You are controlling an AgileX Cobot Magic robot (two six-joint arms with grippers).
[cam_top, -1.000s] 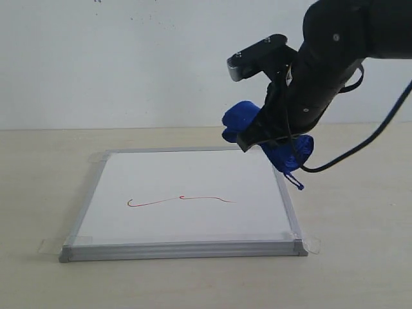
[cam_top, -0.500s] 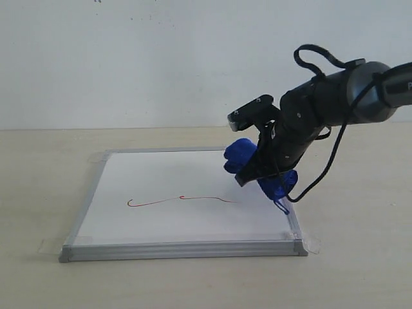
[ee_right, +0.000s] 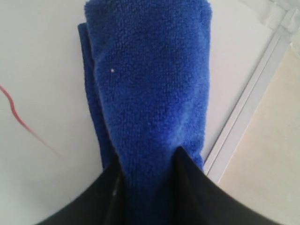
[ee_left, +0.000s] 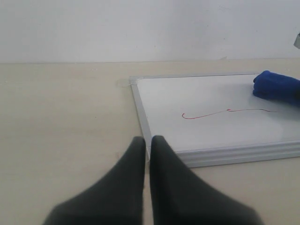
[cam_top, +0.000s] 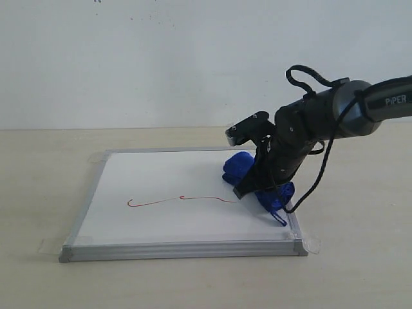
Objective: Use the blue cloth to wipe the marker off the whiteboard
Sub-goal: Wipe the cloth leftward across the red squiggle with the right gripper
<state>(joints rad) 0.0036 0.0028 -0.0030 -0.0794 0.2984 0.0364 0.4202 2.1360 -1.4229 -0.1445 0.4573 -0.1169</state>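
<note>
The whiteboard (cam_top: 161,187) lies flat on the table, silver-framed, with the thin wavy red marker (cam_top: 180,199) line across its middle. My right gripper (cam_top: 252,183) is shut on the folded blue cloth (cam_top: 238,166), which is pressed down on the board just past the line's right end. In the right wrist view the blue cloth (ee_right: 150,84) fills the space between the fingers (ee_right: 197,187), with the red marker (ee_right: 18,117) line off to one side. My left gripper (ee_left: 147,140) is shut and empty, hovering over the table by the whiteboard (ee_left: 206,126) corner.
The beige table (cam_top: 38,193) surrounds the board on all sides. Clear tape tabs (cam_top: 311,244) hold the board's corners. A plain white wall (cam_top: 129,64) stands behind. The right arm's black cable (cam_top: 322,174) loops beside the wrist.
The right arm has come down and leftward with the cloth, from above the board's far right corner onto the board surface near the line's right end. The left gripper shows no earlier frame.
</note>
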